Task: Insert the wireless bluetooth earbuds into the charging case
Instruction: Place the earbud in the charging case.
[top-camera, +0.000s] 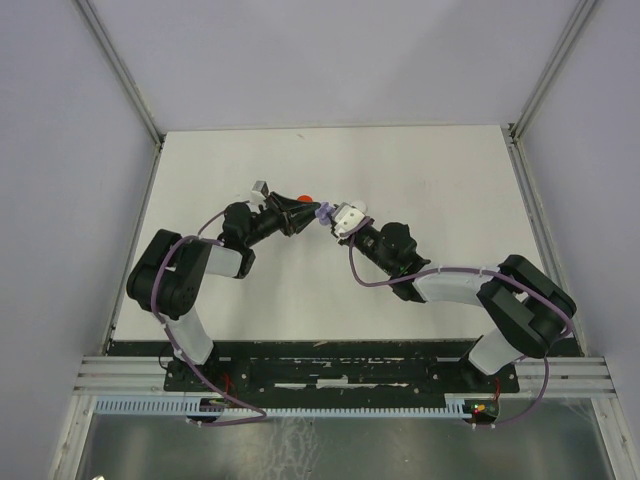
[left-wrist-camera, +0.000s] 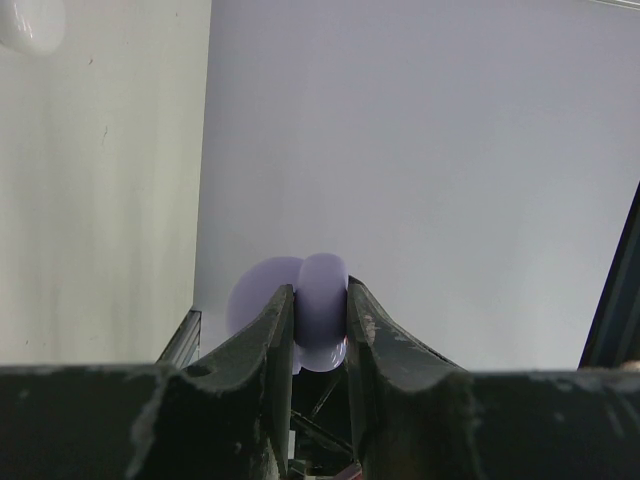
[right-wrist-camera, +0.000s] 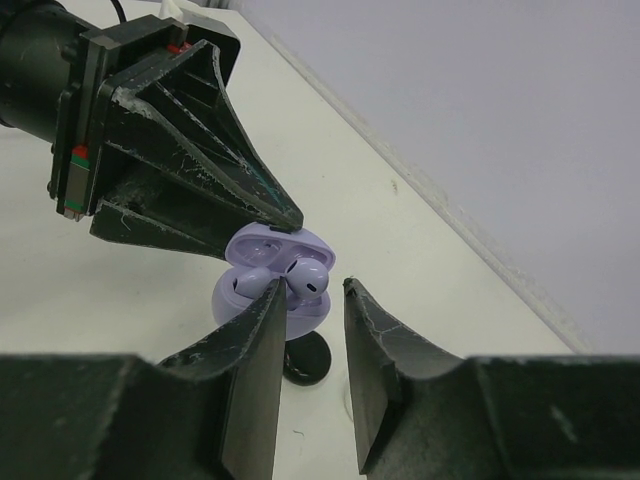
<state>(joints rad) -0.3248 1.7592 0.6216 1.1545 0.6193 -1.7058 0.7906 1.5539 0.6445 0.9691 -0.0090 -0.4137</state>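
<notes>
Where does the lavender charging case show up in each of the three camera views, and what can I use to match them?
Top external: the lavender charging case is at centre, between the left gripper and the right gripper.
Left wrist: low centre, pinched edge-on in the left gripper.
Right wrist: centre, lid open, just beyond the right gripper.
Shared landmark: the left gripper, clamped on the case in all three views.

From overhead I see a white table (top-camera: 420, 190) boxed in by pale grey walls (top-camera: 330, 60), with an aluminium rail (top-camera: 560, 378) and a black plate (top-camera: 330, 368) along its near edge. A small red object (top-camera: 305, 196) sits mid-table, too small to identify. The right wrist view shows a black round disc (right-wrist-camera: 312, 362) on the tabletop (partly hidden). A glossy white blob (left-wrist-camera: 28, 22) fills the left wrist view's top corner.
</notes>
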